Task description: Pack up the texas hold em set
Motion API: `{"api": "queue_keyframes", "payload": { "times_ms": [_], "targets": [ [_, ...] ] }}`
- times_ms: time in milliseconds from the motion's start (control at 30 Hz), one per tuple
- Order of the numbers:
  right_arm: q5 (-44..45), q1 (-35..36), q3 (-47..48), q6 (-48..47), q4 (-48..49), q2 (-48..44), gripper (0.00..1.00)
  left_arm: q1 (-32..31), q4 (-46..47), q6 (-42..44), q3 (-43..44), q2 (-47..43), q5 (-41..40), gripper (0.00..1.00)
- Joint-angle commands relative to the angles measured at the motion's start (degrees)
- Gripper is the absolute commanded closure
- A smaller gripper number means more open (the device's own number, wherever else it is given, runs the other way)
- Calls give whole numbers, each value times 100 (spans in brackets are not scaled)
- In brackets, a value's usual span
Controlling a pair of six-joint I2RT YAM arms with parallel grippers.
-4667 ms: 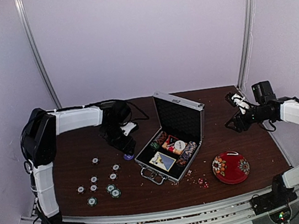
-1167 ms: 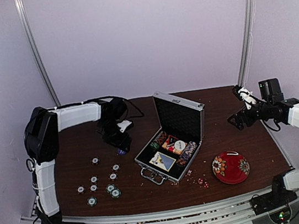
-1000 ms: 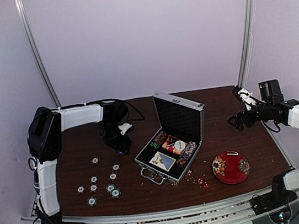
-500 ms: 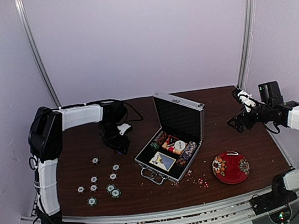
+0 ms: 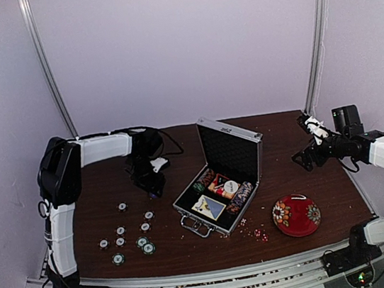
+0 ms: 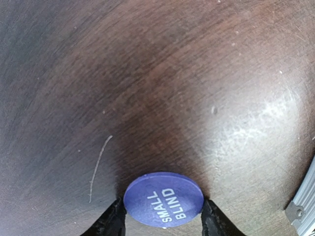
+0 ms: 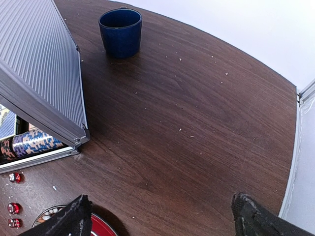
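The silver briefcase (image 5: 232, 152) stands open mid-table, with chip stacks and a card deck box (image 5: 208, 206) inside. Its ribbed lid (image 7: 34, 69) shows in the right wrist view. Several loose poker chips (image 5: 148, 248) lie on the table at the front left. My left gripper (image 5: 153, 187) is left of the case, closing on a purple "SMALL BLIND" chip (image 6: 163, 199), one fingertip (image 6: 112, 222) on each side of it, just above the table. My right gripper (image 5: 307, 156) is open and empty, raised over the table's right side.
A red floral bowl (image 5: 296, 215) sits at the front right; its rim (image 7: 96, 230) shows in the right wrist view. A dark blue mug (image 7: 120, 32) stands behind the case lid. Small red bits (image 5: 256, 234) lie in front of the case.
My left gripper has drawn the purple chip beside the case slightly back and left. My right arm has barely moved.
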Motion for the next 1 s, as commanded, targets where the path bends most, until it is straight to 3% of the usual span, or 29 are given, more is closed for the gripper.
{"api": "queue_keyframes", "payload": {
  "times_ms": [0, 367, 567, 767, 967],
  "targets": [
    [-58, 31, -45, -40, 68, -4, 0, -5, 2, 72, 9, 244, 214, 45],
    [-80, 36, -63, -51, 77, 16, 0, -20, 18, 50, 35, 79, 257, 59],
    [-109, 29, -69, -49, 70, 35, 0, -79, -2, -57, -26, -547, 174, 59],
    [-135, 37, -59, -59, 69, 81, 0, -399, 6, -151, 27, -1022, 966, 59],
    [-163, 37, -61, -58, 60, 96, 0, -1064, 7, -164, 53, -957, 1457, 59]
  ]
}}
